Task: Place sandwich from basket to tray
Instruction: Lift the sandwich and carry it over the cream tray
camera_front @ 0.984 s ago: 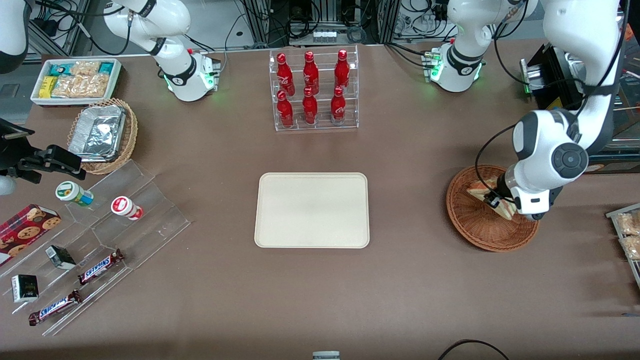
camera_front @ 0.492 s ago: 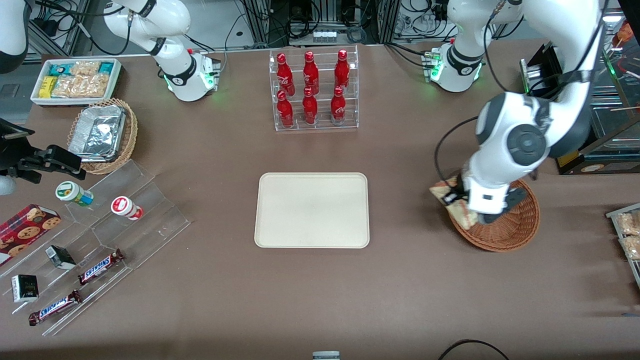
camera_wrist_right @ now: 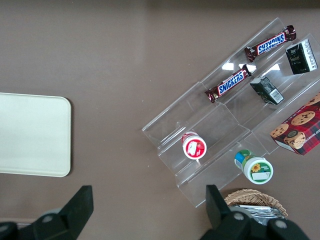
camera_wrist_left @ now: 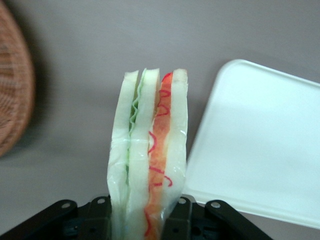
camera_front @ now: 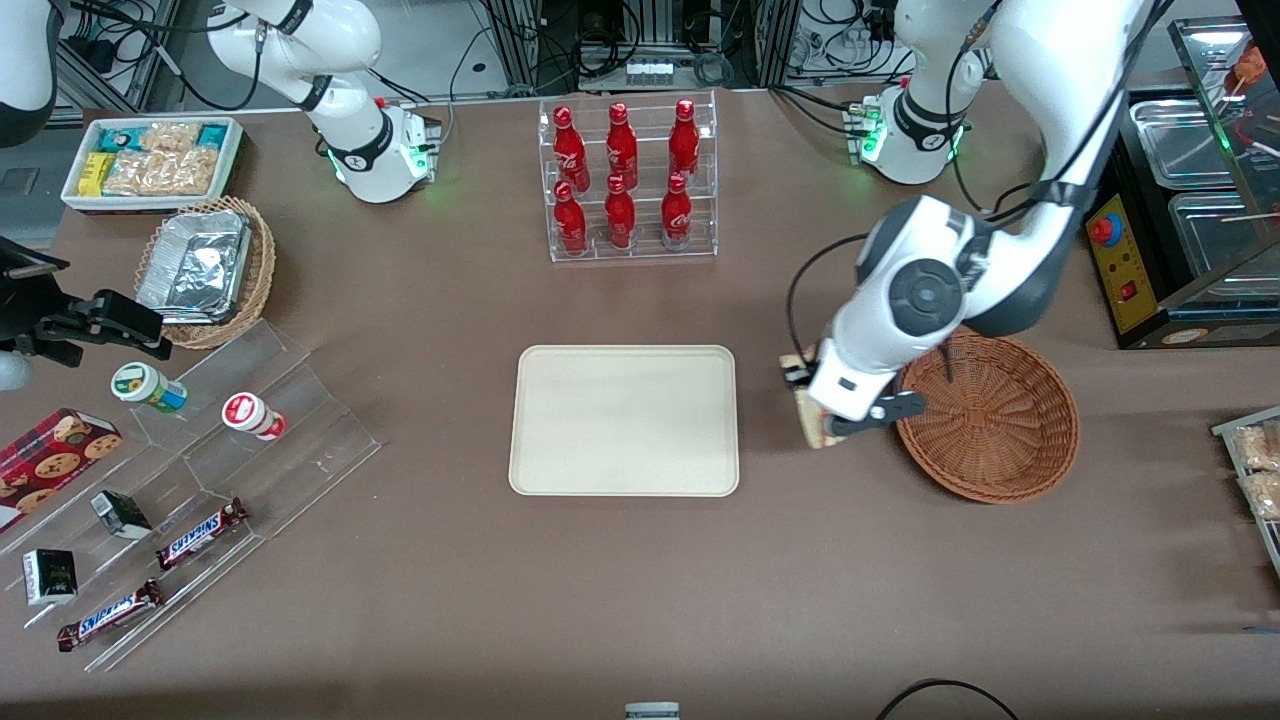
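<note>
My left gripper (camera_front: 812, 405) (camera_wrist_left: 145, 220) is shut on the sandwich (camera_wrist_left: 149, 150), a wedge of pale bread with green, red and orange filling, held upright between both fingers above the table. In the front view the sandwich (camera_front: 810, 418) hangs between the reddish-brown wicker basket (camera_front: 1000, 420) and the cream-white tray (camera_front: 625, 420), above bare table. In that view nothing lies in the basket, and nothing lies on the tray. In the left wrist view the tray (camera_wrist_left: 265, 145) shows beside the sandwich and the basket's rim (camera_wrist_left: 12, 90) at the edge.
A clear rack of red bottles (camera_front: 625, 180) stands farther from the front camera than the tray. Toward the parked arm's end are a tan wicker basket with a foil container (camera_front: 205, 265), a white snack box (camera_front: 150, 160) and a clear stepped stand with snacks (camera_front: 190, 500).
The left arm has lifted the sandwich out of the basket and carried it over the rim toward the tray; the basket now shows nothing in it.
</note>
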Available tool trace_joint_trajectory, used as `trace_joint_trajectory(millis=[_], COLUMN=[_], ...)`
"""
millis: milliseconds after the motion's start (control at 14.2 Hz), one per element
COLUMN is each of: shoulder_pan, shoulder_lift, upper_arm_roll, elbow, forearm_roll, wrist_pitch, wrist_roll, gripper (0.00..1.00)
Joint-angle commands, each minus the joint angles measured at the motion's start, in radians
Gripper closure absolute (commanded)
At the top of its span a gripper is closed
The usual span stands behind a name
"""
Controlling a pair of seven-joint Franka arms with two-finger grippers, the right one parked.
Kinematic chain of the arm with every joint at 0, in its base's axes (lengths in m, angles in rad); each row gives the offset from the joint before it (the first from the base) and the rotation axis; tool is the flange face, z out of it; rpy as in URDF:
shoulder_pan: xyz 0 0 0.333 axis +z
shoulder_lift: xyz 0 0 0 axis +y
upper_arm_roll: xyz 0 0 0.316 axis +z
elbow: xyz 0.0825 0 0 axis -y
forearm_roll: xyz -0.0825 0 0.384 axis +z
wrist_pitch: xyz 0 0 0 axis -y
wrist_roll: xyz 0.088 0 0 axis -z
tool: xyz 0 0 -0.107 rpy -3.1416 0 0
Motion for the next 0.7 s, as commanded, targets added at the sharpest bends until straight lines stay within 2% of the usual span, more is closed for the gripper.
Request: trace_joint_trajectory(millis=[0, 70, 211, 352, 633], shoulder_pan=[-0.125, -0.156, -0.198, -0.244, -0.253], shoulder_lift=[0.101, 0.142, 0.191, 0.224, 0.270], upper_arm_roll=[-0.015, -0.017, -0.017, -0.006, 0.022], elbow=[0.070, 0.098, 0.118, 0.133, 0.144], forearm_roll=[0.098, 0.135, 0.161, 0.162, 0.152], wrist_pitch=[0.034, 0.034, 0.034, 0.035, 0.054], wrist_roll=[-0.002, -0.013, -0.014, -0.022, -0.071], gripper=[0.67, 0.67, 0.67, 0.67, 0.68])
